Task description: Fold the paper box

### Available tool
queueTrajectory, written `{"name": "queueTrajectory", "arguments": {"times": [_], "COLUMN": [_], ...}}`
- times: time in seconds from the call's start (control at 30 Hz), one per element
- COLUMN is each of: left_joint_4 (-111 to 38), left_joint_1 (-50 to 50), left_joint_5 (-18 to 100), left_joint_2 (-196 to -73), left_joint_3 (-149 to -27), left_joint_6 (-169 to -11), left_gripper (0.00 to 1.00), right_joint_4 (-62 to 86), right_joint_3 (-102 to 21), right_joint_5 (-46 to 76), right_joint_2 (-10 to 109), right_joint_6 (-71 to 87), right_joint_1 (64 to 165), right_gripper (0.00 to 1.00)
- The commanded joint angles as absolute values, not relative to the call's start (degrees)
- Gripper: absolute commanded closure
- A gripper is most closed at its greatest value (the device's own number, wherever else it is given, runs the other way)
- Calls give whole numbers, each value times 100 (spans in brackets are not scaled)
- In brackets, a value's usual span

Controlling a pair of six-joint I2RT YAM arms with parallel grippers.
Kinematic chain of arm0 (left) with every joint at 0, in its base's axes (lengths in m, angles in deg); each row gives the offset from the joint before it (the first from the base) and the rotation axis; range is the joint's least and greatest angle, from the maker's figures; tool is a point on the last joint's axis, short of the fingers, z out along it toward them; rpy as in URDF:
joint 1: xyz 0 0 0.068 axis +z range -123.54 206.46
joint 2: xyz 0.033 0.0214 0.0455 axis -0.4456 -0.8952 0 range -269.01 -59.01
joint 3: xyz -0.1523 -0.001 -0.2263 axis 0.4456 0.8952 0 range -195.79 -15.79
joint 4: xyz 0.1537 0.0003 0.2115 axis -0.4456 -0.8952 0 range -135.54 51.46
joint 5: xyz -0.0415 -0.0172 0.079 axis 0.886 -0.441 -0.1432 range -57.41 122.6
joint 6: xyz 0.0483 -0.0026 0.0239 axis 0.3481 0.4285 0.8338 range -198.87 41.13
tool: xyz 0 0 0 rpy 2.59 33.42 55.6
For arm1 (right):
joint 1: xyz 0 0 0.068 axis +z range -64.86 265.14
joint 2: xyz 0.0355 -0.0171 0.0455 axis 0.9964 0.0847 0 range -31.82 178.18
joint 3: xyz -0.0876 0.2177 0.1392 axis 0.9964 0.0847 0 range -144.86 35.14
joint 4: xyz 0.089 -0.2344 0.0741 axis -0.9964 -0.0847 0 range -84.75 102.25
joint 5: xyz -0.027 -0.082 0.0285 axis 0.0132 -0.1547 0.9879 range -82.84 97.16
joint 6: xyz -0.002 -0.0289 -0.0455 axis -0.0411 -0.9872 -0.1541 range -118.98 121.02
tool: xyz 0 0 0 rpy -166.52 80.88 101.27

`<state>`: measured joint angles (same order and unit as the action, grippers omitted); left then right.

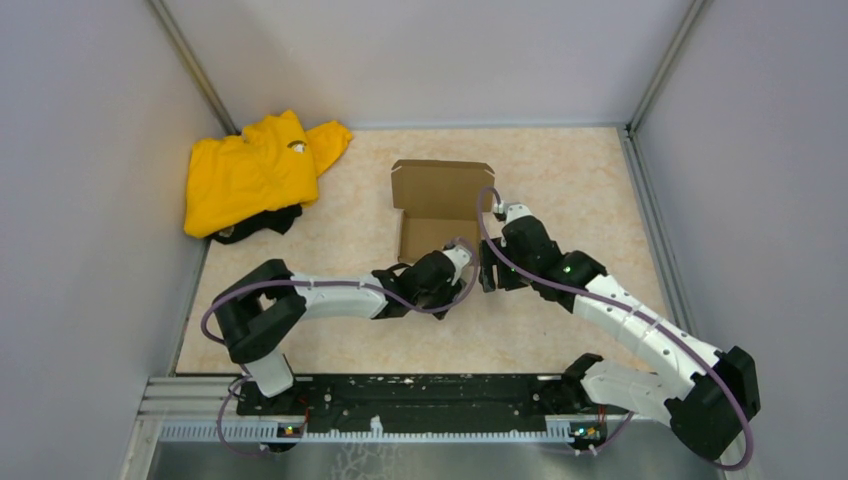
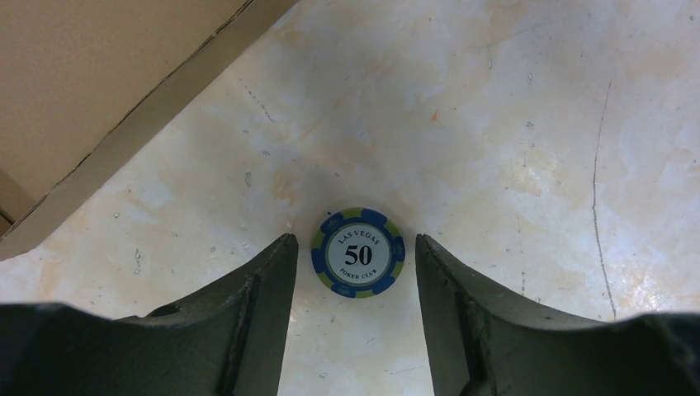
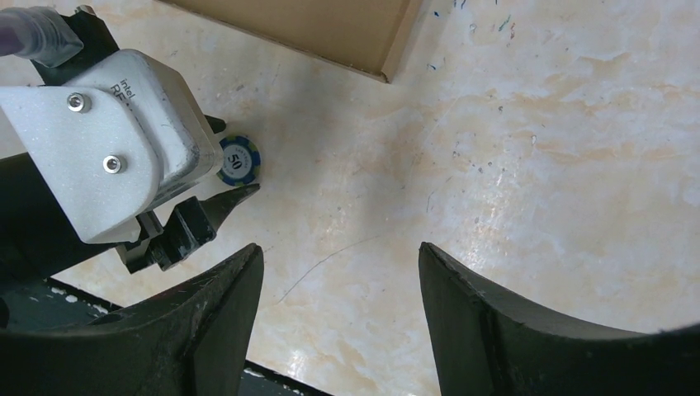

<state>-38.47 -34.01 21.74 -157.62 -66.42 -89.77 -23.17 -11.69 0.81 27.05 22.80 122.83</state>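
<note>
Left hand (image 2: 355, 243) and right hand (image 3: 340, 252) gape empty over beige marbled table (image 1: 580, 200), grey walls (image 1: 430, 60) around.

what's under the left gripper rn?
A blue poker chip marked 50, flat on the table, between the open fingers of the left gripper. The cardboard box edge sits off to one side. From the top camera the arm covers the chip.

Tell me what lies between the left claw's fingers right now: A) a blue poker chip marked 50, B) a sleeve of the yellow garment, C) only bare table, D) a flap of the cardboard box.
A: in the left wrist view the poker chip lies flat on the table between the open fingers of the left claw, with the cardboard box off to one side.
</note>
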Motion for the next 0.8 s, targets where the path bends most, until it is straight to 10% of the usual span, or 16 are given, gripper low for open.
{"name": "queueTrajectory", "arguments": {"times": [0.0,0.77], "left_joint_4": [-4544,-4882], "left_joint_1": [-3495,-3739], "left_joint_5": [2195,1968], "left_joint_2": [-16050,-16202], "left_joint_3": [-6582,-6564], "left_joint_6": [-9142,-9318], "left_gripper": [40,37], "right_joint_4": [-2241,-2259], "right_joint_3": [-1447,-1593], "right_joint_5": [87,164], "right_joint_2": [2546,2601], "right_joint_6": [2194,2148], "right_joint_1": [12205,12178], "right_gripper": [32,31]}}
